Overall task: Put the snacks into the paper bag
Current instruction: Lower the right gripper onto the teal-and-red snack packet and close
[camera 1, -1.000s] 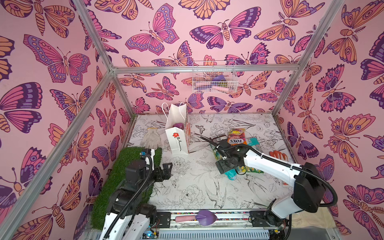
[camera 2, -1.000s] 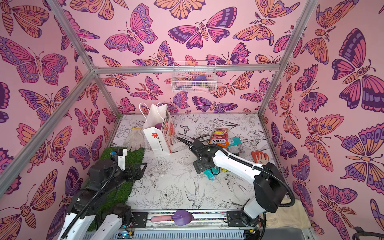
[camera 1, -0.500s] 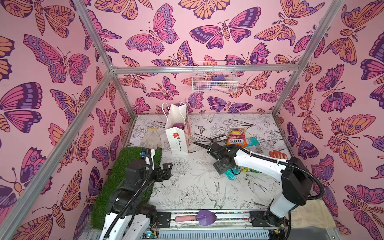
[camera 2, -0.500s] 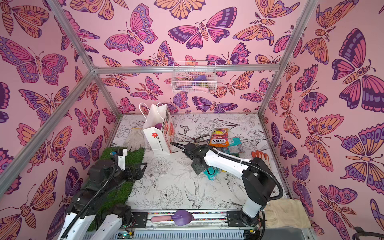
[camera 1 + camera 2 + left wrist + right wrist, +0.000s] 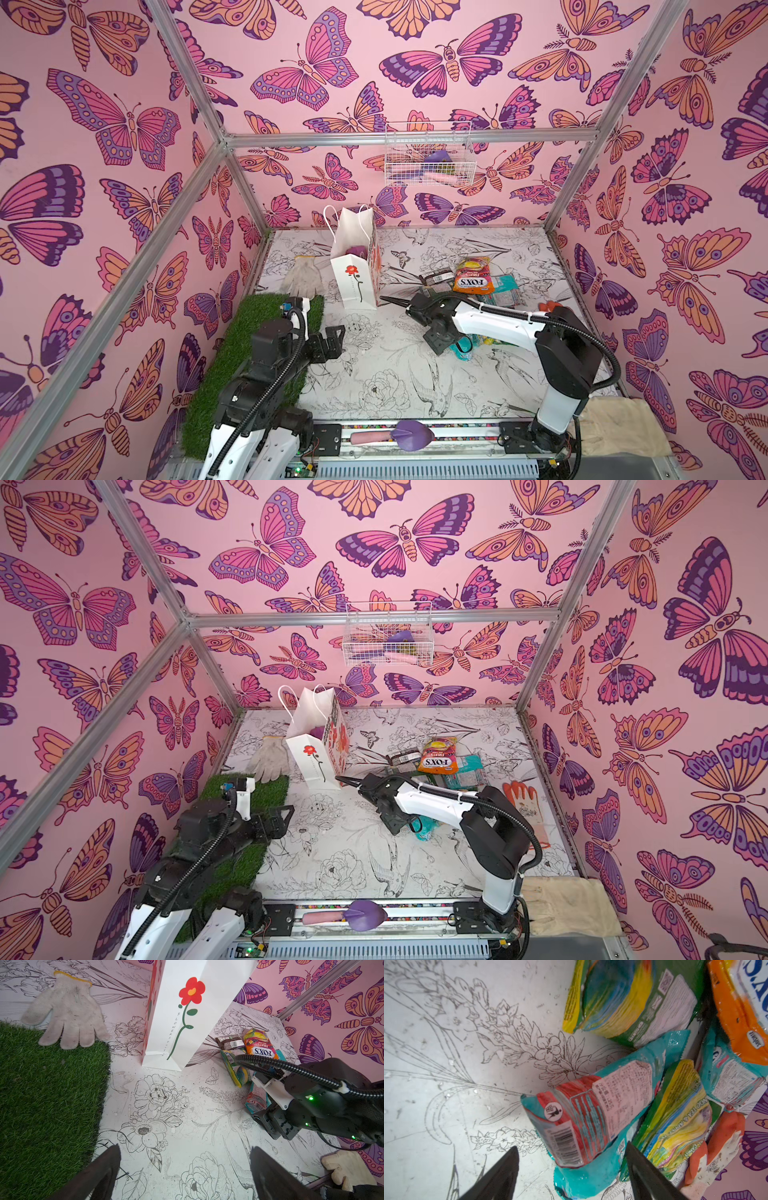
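Progress first: one purple pack (image 5: 356,251) shows inside the paper bag (image 5: 351,291), and that looks like the only snack home. The bag stands upright, well apart from both sets of fingers, its cord handles arching over a narrow mouth. Everything else waits in the heap: the FOX'S bag (image 5: 471,274), the dark brown bar (image 5: 229,1043), a yellow-green bag (image 5: 623,1001), a mango tea packet (image 5: 679,1115) and a teal packet (image 5: 591,1109).

Right gripper (image 5: 571,1146) is down low, fingers (image 5: 650,1172) spread apart with the teal packet's barcode end lying between their tips. It's straddled, not yet pinched as far as I can judge. Tight on one side: the mango tea packet sits just beside that finger, the orange glove (image 5: 521,800) just past it. The other finger has bare table beside it. Between those fingers and the bag, open floor, a clear lane.

Left gripper (image 5: 185,1147) hangs with fingers wide, nothing between them, the grass mat (image 5: 41,1084) edge beside one finger and the white glove (image 5: 66,1012) beyond it. Watch those handles on the drop.
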{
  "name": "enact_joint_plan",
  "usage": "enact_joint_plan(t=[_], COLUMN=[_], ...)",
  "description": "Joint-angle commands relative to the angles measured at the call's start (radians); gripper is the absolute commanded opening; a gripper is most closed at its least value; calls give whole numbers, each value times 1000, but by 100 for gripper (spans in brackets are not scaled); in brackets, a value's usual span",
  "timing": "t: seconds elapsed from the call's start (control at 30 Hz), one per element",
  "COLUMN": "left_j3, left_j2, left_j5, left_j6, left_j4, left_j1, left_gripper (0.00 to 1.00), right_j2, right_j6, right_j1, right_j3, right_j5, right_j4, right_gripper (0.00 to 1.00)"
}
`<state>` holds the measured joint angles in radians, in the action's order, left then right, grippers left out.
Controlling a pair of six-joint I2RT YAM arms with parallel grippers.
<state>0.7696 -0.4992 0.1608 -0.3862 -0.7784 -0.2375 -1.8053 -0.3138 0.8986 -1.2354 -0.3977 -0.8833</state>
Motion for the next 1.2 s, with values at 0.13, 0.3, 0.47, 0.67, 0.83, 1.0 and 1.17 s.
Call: enact_joint_plan(t=[0.13, 0.3, 0.47, 0.67, 0.83, 1.0, 1.17], left_j3=[-16, -16, -16, -15, -16, -15, -16], left_j2=[2, 2, 2, 2, 2, 2, 4], left_j5=[-3, -4, -4, -4, -4, -4, -4], left_j6=[-2, -2, -2, -2, -2, -2, -2], left_j4=[10, 9, 9, 10, 10, 8, 9], left_j1=[-7, -7, -8, -9, -9, -8, -8], left_gripper=[99, 99, 99, 98, 99, 99, 99], right_j2=[-60, -93, -125, -156, -154, -138, -87], right_j6=[-23, -34, -40, -42, -45, -39, -36], right_j1=[26, 37, 50, 63, 69, 72, 77], right_j3=[-28, -33, -43, -55, -55, -70, -80], right_j5=[-90, -148, -200, -228, -231, -214, -189], right_j4=[-47, -61, -75, -92, -89, -102, -100], right_gripper=[78, 76, 67, 53, 34, 11, 8])
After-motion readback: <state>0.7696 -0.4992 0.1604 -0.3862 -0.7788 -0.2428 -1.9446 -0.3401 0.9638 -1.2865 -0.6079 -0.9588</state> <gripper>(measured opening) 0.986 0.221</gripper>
